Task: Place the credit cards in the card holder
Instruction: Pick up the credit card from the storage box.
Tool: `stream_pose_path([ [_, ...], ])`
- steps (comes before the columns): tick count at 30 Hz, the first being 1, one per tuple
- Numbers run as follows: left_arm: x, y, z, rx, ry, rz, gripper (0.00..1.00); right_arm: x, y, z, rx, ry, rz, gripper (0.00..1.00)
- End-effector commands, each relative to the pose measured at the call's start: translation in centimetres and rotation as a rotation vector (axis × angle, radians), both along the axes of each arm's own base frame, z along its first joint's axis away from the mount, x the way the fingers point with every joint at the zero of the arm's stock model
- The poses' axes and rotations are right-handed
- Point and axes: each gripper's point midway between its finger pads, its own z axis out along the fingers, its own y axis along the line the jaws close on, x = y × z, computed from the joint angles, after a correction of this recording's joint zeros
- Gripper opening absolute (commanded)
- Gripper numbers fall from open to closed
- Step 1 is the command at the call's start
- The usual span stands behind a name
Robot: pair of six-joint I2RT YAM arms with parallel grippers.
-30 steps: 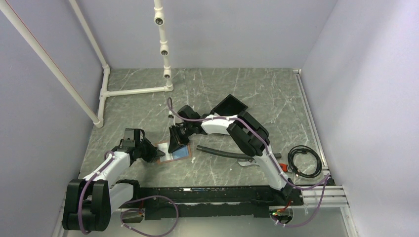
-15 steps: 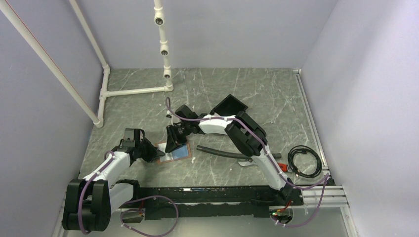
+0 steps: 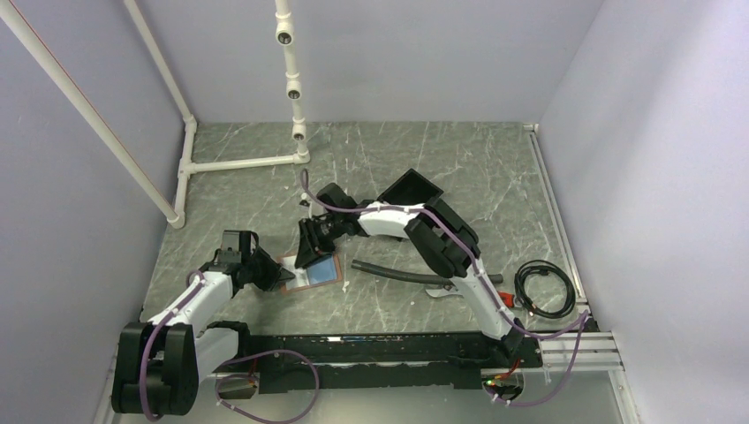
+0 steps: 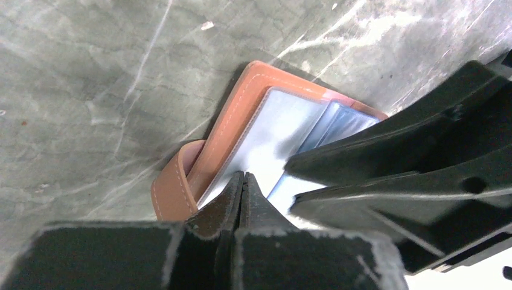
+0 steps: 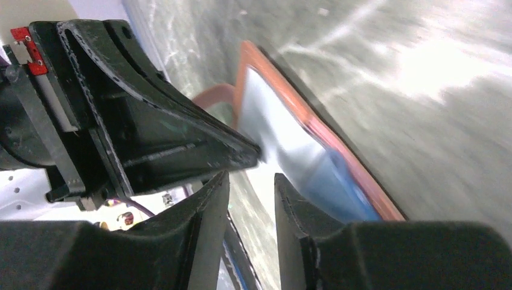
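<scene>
Plainly, our left gripper (image 4: pixel 243 180) is closed, its two tips pressed together with nothing between them. They bear on the pale inner page of the card holder (image 4: pixel 232 115), just beside its tan strap loop (image 4: pixel 172 190). Our right gripper (image 5: pixel 250 181) has its jaws parted by a narrow gap, and we see nothing clamped in that gap. It hangs close over the far edge of the holder, nearly meeting the left one.

The holder lies open and flat on the marbled table (image 3: pixel 495 168), left of centre and toward the near side. The credit cards (image 4: pixel 341 121) show as overlapping light blue faces on the holder's right half; how many there are we cannot tell.

Farther right on the table lie a black hose (image 3: pixel 397 272) and a coiled black cable (image 3: pixel 543 290), only the cable well apart from the holder. A black box (image 3: pixel 412 189) stands open beyond the right arm, and a white pipe frame (image 3: pixel 238 163) sits at the far left.
</scene>
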Motion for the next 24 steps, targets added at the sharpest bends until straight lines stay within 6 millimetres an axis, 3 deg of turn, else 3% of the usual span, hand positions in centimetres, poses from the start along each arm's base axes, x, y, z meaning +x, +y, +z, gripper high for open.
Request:
stream_pose_path([
  [1, -1.4, 0.3, -0.2, 0.022, 0.048, -0.022, 0.04, 6.1, -4.9, 5.5, -0.092, -0.225, -0.107, 0.39],
  [6, -0.9, -0.4, 1.0, -0.013, 0.018, -0.046, 0.07, 14.8, -17.5, 5.6, -0.564, -0.595, -0.273, 0.63],
  [8, -0.8, -0.4, 1.1, -0.017, 0.013, -0.052, 0.08, 16.3, -21.3, 5.7, -0.690, -0.696, -0.247, 0.73],
  [10, -0.8, -0.6, 1.2, -0.024, 0.015, -0.066, 0.08, 17.1, -23.6, 5.7, -0.733, -0.739, -0.209, 0.82],
  [14, -0.7, -1.2, 1.4, -0.053, 0.010, -0.102, 0.08, 17.3, -25.5, 6.0, -0.681, -0.740, -0.140, 0.93],
  [20, -0.5, -1.4, 1.7, -0.049, 0.001, -0.137, 0.08, 15.8, -24.2, 8.3, -0.506, -0.739, -0.135, 0.95],
  [24, -0.4, -1.5, 2.0, -0.050, -0.007, -0.154, 0.09, 16.1, -24.8, 9.8, -0.506, -0.713, -0.221, 0.97],
])
